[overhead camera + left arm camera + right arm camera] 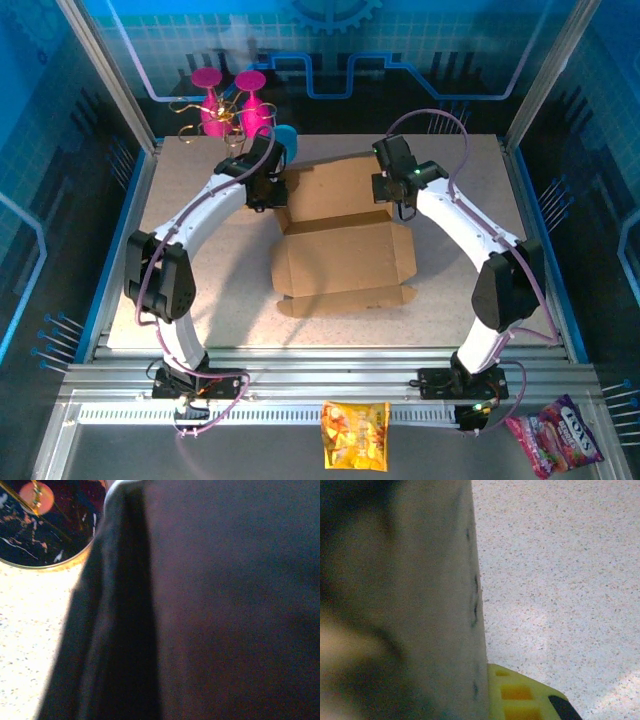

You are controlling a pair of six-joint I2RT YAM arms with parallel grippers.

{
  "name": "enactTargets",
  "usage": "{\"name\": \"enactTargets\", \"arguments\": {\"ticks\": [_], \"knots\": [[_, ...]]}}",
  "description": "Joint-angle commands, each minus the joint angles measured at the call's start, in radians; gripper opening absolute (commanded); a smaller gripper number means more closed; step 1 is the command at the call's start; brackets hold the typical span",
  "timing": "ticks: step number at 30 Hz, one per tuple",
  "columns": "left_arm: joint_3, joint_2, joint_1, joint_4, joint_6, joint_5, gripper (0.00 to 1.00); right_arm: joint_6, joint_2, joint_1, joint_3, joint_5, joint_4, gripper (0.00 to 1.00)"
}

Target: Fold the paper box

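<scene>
Paper box [345, 255] sits just right of the left gripper [268, 192] and just left of the right gripper [400, 203], long axis running claw to claw. Left claw's state: cannot tell. Right claw pressed together, cardboard close alongside. Both arms equally near.

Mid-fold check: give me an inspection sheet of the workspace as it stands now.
Surface: speckled table, light and flat.
Job's things: paper box at centre, partly folded, near tabbed flap lying flat.
Clutter: pink goblets and teal item at far left; yellow snack bag and pink snack bag on the near rail.
Grippers: left gripper at the box's far-left corner, state unclear; right gripper at its far-right corner, shut.
Cables: purple cables run along both arms, none on the box.
Surroundings: blue enclosure panels.
</scene>
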Motion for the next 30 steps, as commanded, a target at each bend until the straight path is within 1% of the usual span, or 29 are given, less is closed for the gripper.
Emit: {"name": "enactTargets", "arguments": {"ticks": [1,5,11,14,15,16,19,20,23,28,30], "knots": [[-0.011,-0.019,0.004,0.080,0.014,0.109,0.21,-0.033,0.000,-0.029,-0.008,-0.062,0.040,0.00],[-0.028,-0.004,0.012,0.108,0.006,0.143,0.23,-0.034,0.004,-0.048,-0.003,-0.092,0.042,0.00],[-0.033,0.024,0.012,0.140,0.000,0.162,0.25,-0.041,0.009,-0.058,0.002,-0.131,0.042,0.00],[-0.043,0.030,0.012,0.168,0.002,0.166,0.30,-0.037,0.013,-0.065,0.010,-0.156,0.034,0.00],[-0.051,0.030,0.012,0.183,0.003,0.170,0.31,-0.036,0.014,-0.067,0.013,-0.163,0.031,0.00],[-0.056,0.031,0.012,0.196,0.001,0.172,0.30,-0.034,0.017,-0.069,0.017,-0.165,0.027,0.00],[-0.057,0.046,0.012,0.203,-0.002,0.156,0.14,-0.033,0.021,-0.074,0.025,-0.171,0.022,0.00],[-0.061,0.048,0.012,0.208,-0.002,0.149,0.11,-0.031,0.022,-0.077,0.027,-0.173,0.019,0.00],[-0.062,0.051,0.010,0.202,-0.005,0.104,0.07,-0.028,0.026,-0.081,0.032,-0.176,0.013,0.00],[-0.056,0.057,0.001,0.163,0.005,0.009,0.07,-0.015,0.023,-0.082,0.036,-0.167,0.010,0.00],[-0.042,0.064,-0.009,0.131,-0.003,-0.050,0.02,-0.004,0.025,-0.079,0.046,-0.149,-0.003,0.00]]}}
